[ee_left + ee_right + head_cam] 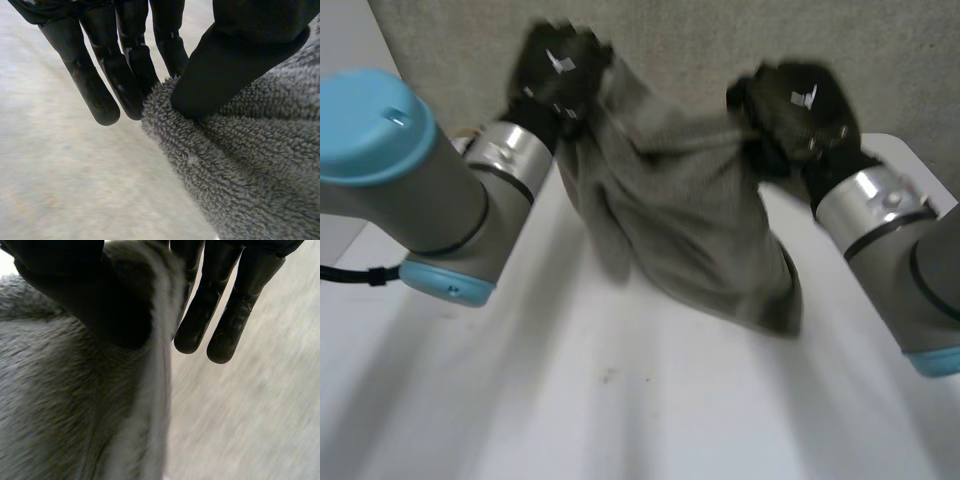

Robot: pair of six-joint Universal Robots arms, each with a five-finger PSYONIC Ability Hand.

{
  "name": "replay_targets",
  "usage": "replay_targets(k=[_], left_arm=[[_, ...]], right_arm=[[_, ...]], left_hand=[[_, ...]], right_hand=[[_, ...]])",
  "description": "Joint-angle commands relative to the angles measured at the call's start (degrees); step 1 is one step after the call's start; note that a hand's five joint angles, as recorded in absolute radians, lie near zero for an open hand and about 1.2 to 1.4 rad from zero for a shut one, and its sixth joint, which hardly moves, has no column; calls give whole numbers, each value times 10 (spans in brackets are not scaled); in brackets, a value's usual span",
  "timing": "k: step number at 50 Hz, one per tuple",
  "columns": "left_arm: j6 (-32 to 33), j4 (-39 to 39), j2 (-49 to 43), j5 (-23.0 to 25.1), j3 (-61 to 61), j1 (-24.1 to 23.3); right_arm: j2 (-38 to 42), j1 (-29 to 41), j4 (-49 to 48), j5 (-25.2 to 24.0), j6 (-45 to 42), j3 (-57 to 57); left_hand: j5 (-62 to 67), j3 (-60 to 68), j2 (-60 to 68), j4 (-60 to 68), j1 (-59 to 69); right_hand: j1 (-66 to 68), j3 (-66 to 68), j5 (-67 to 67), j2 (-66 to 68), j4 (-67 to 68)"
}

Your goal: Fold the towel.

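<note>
Left arm (420,180) reaches in over the tabletop's left edge; left hand (560,65) is raised above the far edge. A small white patch sits on the hand's back, too blurred to read. In the left wrist view the thumb (240,55) presses down on a corner of the towel (690,220) and pinches it against the nearest fingers (170,55); the remaining fingers are straight and clear of the cloth. The towel is grey terry with a dense looped pile, the loops plain at the pinched corner. It is held up between the two hands over the far part of the table (620,400), its top edge sagging from hand to hand. The body hangs in bunched vertical folds, and the lowest fold ends toward the tabletop's right edge, close to the right arm (890,230). Cannot tell whether that fold touches the surface. Right hand (798,105) is also raised above the far edge, a little lower than the left, and carries a similar unreadable white patch. In the right wrist view its thumb (85,295) clamps the towel's other top corner against the inner fingers; two outer fingers (227,325) hang straight just beside the cloth, apart from it. A paler strip runs along the towel's edge there. The tabletop is plain white with a few faint dark specks near its middle. A grey speckled wall (720,30) stands beyond the far edge.
</note>
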Motion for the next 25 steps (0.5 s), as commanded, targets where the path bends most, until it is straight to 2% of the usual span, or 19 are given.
replay_targets(k=[1, 2, 3, 4, 5, 6, 7, 8, 9, 10, 11, 15, 16, 17, 18, 19, 20, 25], left_arm=[[-89, 7, 88, -60, -92, -4], [-100, 8, 113, -59, -142, -10], [-107, 9, 135, -58, -194, -18], [-107, 9, 135, -58, -194, -19], [-112, 9, 148, -57, -245, -32], [-113, 9, 152, -57, -290, -47], [-113, 9, 152, -57, -290, -48], [-114, 8, 150, -58, -327, -67], [-114, 7, 148, -61, -356, -87], [-114, 7, 148, -61, -356, -87], [-114, 1, 143, -62, -380, -105], [-115, -35, 128, -62, -403, -131], [-117, -67, 126, -62, -405, -139], [-119, -101, 127, -61, -402, -143], [-119, -101, 127, -61, -402, -143], [-122, -132, 129, -61, -393, -144], [-121, -156, 131, -61, -380, -144], [-120, -181, 163, -58, -341, -134]], right_arm=[[-22, 4, 17, -8, -45, -7], [-22, 4, 17, -8, -45, -7], [-13, 4, 75, -11, -58, -13], [7, 5, 127, -13, -75, -20], [7, 5, 127, -13, -75, -20], [36, 7, 178, -12, -98, -29], [64, 8, 226, -10, -125, -36], [65, 8, 226, -10, -125, -37], [89, 9, 268, -4, -155, -42], [107, 7, 303, -6, -185, -39], [107, 7, 303, -6, -186, -39], [142, -1, 338, -3, -231, -32], [142, -1, 338, -3, -231, -32], [143, -2, 339, -4, -232, -26], [142, -3, 339, -4, -232, -21], [142, -3, 339, -4, -232, -21], [138, -2, 338, -5, -232, -14], [126, -2, 331, -6, -232, 3]], left_hand=[[123, 106, 104, 103, 128], [123, 106, 104, 103, 128], [123, 106, 104, 103, 128], [123, 106, 104, 103, 128], [123, 106, 104, 103, 128], [123, 106, 104, 103, 128], [123, 106, 104, 103, 128], [123, 106, 104, 103, 128], [123, 106, 104, 103, 128], [123, 106, 104, 103, 128], [123, 106, 104, 103, 128], [115, 98, 95, 95, 120], [42, 24, 22, 22, 47], [-101, -118, -120, -120, -96], [-102, -119, -122, -122, -97], [-292, -309, -311, -312, -287], [-409, -426, -428, -429, -404], [-467, -484, -486, -487, -462]], right_hand=[[4, 105, 107, 105, 104], [4, 105, 107, 105, 104], [4, 105, 107, 105, 104], [4, 105, 107, 105, 104], [4, 105, 107, 105, 104], [4, 105, 107, 105, 104], [4, 105, 107, 105, 104], [4, 105, 107, 105, 104], [4, 105, 107, 105, 104], [4, 105, 107, 105, 104], [4, 105, 107, 105, 104], [4, 105, 107, 105, 104], [4, 105, 107, 105, 104], [4, 105, 107, 105, 104], [4, 105, 107, 105, 104], [4, 105, 107, 105, 104], [4, 105, 107, 105, 104], [4, 105, 107, 105, 104]])
